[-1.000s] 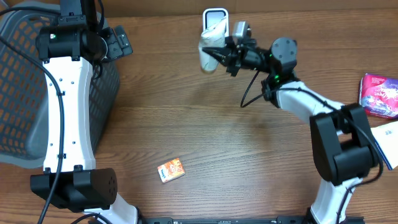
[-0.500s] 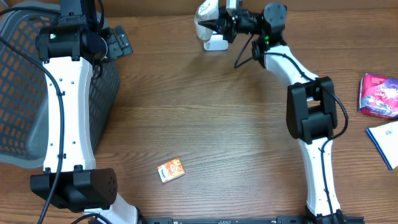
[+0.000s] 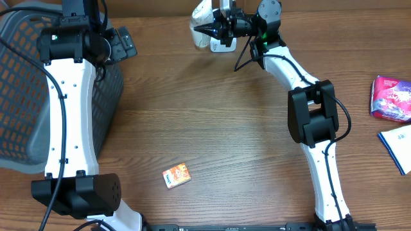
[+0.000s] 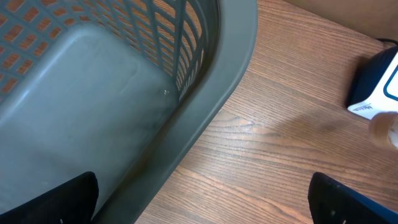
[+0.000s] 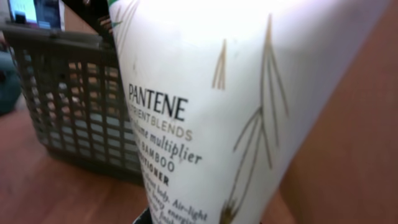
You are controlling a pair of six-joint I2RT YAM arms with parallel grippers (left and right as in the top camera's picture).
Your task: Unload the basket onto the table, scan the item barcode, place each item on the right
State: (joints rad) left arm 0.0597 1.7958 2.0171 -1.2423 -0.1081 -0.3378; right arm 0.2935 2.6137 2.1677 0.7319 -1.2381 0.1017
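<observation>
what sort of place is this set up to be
Probably a mock shop checkout on a brown wooden table: a grey plastic mesh shopping basket, a white and blue scanner-like device, and packaged goods such as the white Pantene tube.

A grey plastic basket (image 3: 19,96) with latticed walls was set at the left side of the wooden table (image 3: 212,115), reaching from the far edge towards the middle. A small orange box (image 3: 176,174) was laid flat near the front, left of centre, well apart from everything else. At the right edge a pink-and-purple packet (image 3: 392,97) was seen, and just nearer a flat blue-and-white item (image 3: 399,146), partly cut off.
</observation>
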